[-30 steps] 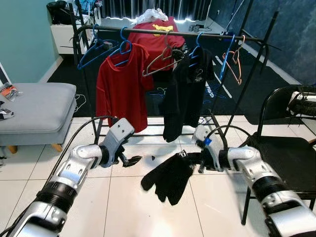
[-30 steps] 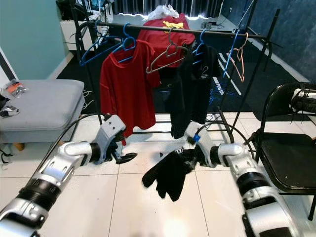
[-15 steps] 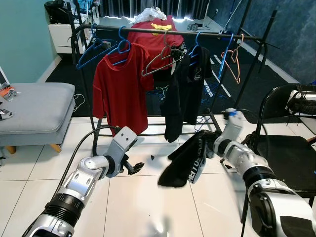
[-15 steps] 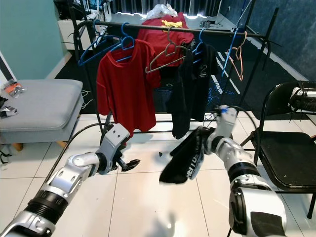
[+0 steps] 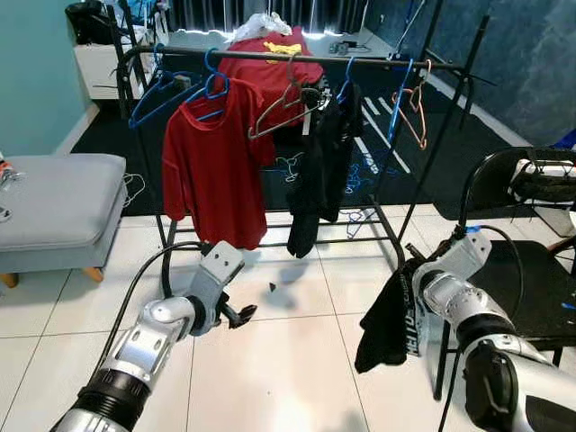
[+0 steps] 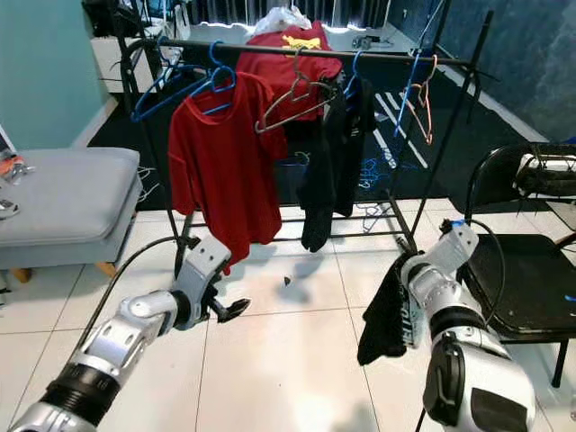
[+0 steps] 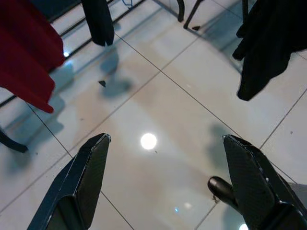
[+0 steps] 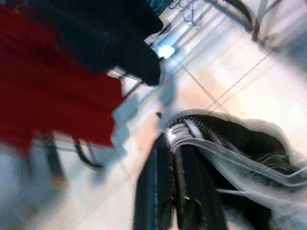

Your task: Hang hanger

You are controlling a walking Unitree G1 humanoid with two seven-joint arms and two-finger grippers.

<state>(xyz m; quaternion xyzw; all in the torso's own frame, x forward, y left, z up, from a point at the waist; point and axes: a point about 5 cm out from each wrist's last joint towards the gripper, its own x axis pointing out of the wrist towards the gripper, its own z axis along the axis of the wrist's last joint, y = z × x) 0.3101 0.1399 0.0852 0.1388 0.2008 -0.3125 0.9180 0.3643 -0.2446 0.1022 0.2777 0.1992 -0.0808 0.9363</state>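
I have the right gripper (image 8: 175, 191) pinched together on a black garment (image 5: 389, 315), and in the right wrist view its white trim and print show along its folds, though I cannot make out a hanger in it; the garment hangs limp from my right arm, low beside the black folding chair (image 5: 531, 270) and well apart from the clothes rack rail (image 5: 297, 58); my left gripper (image 5: 236, 314) hovers over the white floor tiles (image 5: 270, 378) with its fingers (image 7: 79, 184) spread wide and nothing between them; I judge the cloth to be light and soft, so it will swing and drape over whatever I grip, and it may slide off a thin wire if I tilt it; the hanger itself should be stiff but springy, so I would hold it at the neck just under the hook, keeping the hook free for the rail; the open stretch between the black shirt (image 5: 315, 171) and the orange hangers (image 5: 412, 108) looks the likeliest spot.
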